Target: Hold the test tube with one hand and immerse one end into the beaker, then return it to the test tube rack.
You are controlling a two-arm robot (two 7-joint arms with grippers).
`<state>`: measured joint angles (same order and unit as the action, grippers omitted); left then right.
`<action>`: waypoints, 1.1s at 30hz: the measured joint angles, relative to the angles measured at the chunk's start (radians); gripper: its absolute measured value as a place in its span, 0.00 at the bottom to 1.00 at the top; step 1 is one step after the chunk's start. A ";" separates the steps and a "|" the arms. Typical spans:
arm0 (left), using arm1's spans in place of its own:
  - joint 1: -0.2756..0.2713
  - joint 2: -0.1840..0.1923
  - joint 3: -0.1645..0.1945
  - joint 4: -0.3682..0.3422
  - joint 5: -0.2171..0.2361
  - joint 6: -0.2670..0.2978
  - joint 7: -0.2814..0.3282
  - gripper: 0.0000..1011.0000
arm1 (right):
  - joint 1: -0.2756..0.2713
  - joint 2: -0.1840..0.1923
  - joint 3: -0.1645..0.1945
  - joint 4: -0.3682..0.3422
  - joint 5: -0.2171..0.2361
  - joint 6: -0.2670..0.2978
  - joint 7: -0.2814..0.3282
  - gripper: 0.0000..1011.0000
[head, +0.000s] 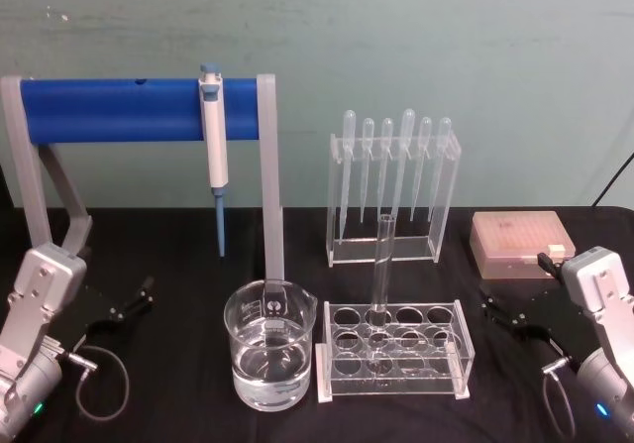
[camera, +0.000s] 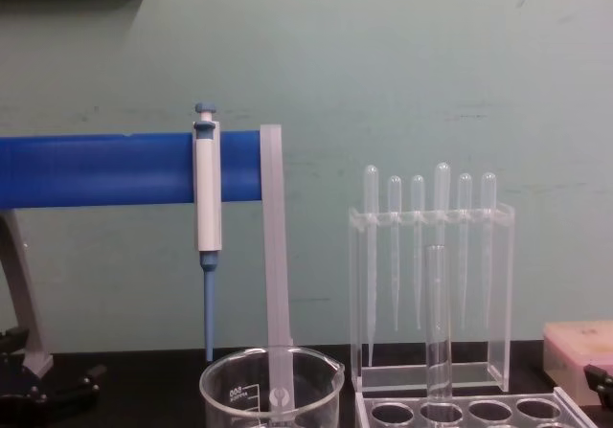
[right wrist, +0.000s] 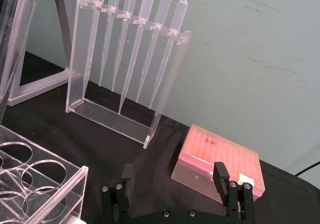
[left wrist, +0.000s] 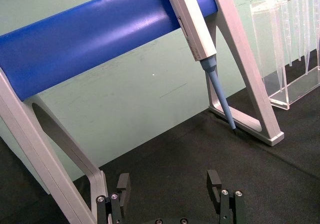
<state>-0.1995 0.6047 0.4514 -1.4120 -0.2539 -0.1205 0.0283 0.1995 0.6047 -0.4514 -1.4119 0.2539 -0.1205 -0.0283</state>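
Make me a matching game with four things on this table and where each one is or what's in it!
Things:
1 test tube
2 beaker
3 pipettor
4 right gripper

Places or states:
A hangs on the blue bar
B open, near the pink box
C holds clear liquid
D stands upright in the clear rack

Pairs: 1-D, 2-C, 3-A, 4-B
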 joint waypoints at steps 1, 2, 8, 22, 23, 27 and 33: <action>0.000 0.000 0.000 0.000 0.000 0.000 0.000 0.99 | 0.000 0.000 0.000 0.000 0.000 0.000 0.000 0.99; 0.000 0.000 0.000 0.000 0.000 0.000 0.000 0.99 | 0.000 0.000 0.000 0.000 0.000 0.000 0.000 0.99; 0.000 0.000 0.000 0.000 0.000 0.000 0.000 0.99 | 0.000 0.000 0.000 0.000 0.000 0.000 0.000 0.99; 0.000 0.000 0.000 0.000 0.000 0.000 0.000 0.99 | 0.000 0.000 0.000 0.000 0.000 0.000 0.000 0.99; 0.000 0.000 0.000 0.000 0.000 0.000 0.000 0.99 | 0.000 0.000 0.000 0.000 0.000 0.000 0.000 0.99; 0.000 0.000 0.000 0.000 0.000 0.000 0.000 0.99 | 0.000 0.000 0.000 0.000 0.000 0.000 0.000 0.99; 0.000 0.000 0.000 0.000 0.000 0.000 0.000 0.99 | 0.000 0.000 0.000 0.000 0.000 0.000 0.000 0.99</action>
<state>-0.1995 0.6047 0.4514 -1.4120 -0.2539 -0.1205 0.0283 0.1995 0.6047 -0.4514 -1.4120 0.2539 -0.1206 -0.0283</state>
